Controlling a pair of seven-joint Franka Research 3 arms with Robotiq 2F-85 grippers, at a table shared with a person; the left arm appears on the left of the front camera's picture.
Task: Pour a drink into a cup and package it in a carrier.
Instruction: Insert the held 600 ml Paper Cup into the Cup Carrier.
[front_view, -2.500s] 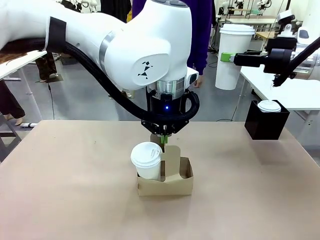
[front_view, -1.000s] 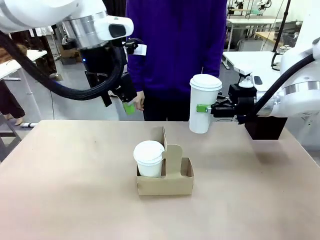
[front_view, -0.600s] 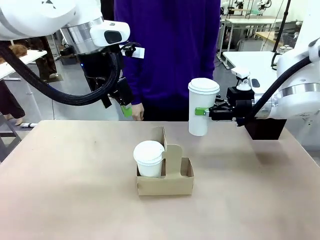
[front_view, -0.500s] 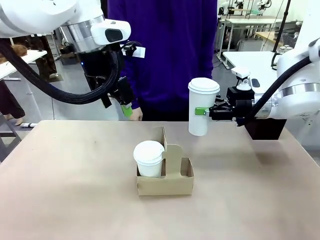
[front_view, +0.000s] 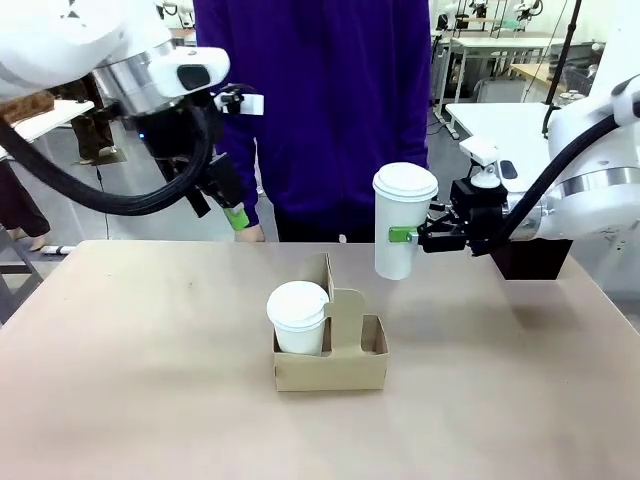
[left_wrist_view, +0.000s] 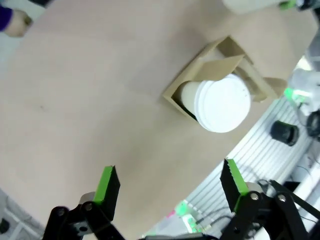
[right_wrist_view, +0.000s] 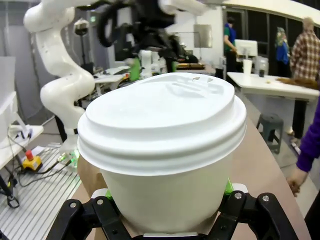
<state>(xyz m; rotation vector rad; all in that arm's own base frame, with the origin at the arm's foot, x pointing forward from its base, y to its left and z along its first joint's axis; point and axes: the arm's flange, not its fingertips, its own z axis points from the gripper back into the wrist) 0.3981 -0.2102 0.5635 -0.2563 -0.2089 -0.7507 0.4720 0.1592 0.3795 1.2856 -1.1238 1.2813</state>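
Over table (front_view: 120, 380) | right gripper (front_view: 400, 236) clamps lidded cup (front_view: 397, 262), contents hidden | left gripper (left_wrist_view: 169, 176) apart, empty

The lid (front_view: 405, 181) hides whatever the cup (front_view: 394, 245) holds.

short lidded white cup (front_view: 298, 318), black box (front_view: 535, 266) far right, person in purple (front_view: 320, 110) behind table (front_view: 120, 380).

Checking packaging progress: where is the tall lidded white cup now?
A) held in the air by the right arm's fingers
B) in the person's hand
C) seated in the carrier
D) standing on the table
A: the right arm's fingers clamp the tall cup off the table, not yet in the carrier.
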